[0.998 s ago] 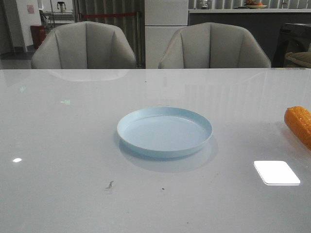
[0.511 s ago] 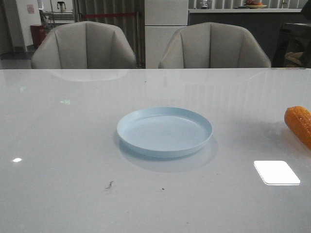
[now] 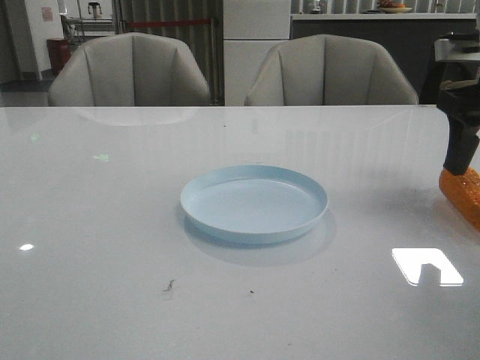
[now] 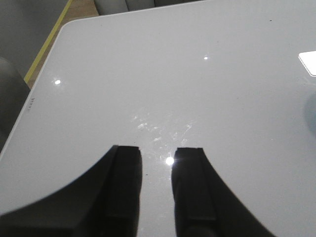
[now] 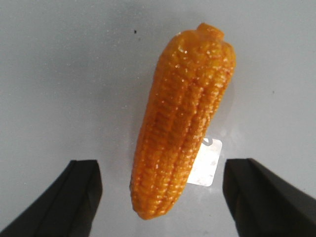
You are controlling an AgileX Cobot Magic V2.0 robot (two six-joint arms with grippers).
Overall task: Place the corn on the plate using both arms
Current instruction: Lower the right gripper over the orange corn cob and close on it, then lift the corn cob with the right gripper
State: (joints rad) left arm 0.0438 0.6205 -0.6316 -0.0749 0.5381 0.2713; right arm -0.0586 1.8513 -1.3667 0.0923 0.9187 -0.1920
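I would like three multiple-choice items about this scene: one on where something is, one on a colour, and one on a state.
1. Where does the corn lie in the front view?
A. on the plate
B. on the table, near its right edge
C. on a chair

2. What colour is the plate?
A. pale blue
B. red
C. black

3. How does the right gripper stand?
A. shut on the corn
B. open, one finger on each side of the corn
C. shut, far from the corn

Right letters:
1 B, the corn lies on the table at the right, apart from the plate.
2 A, the whole plate is pale blue.
3 B, the right wrist view shows the fingers wide apart with the corn lying between them, untouched.
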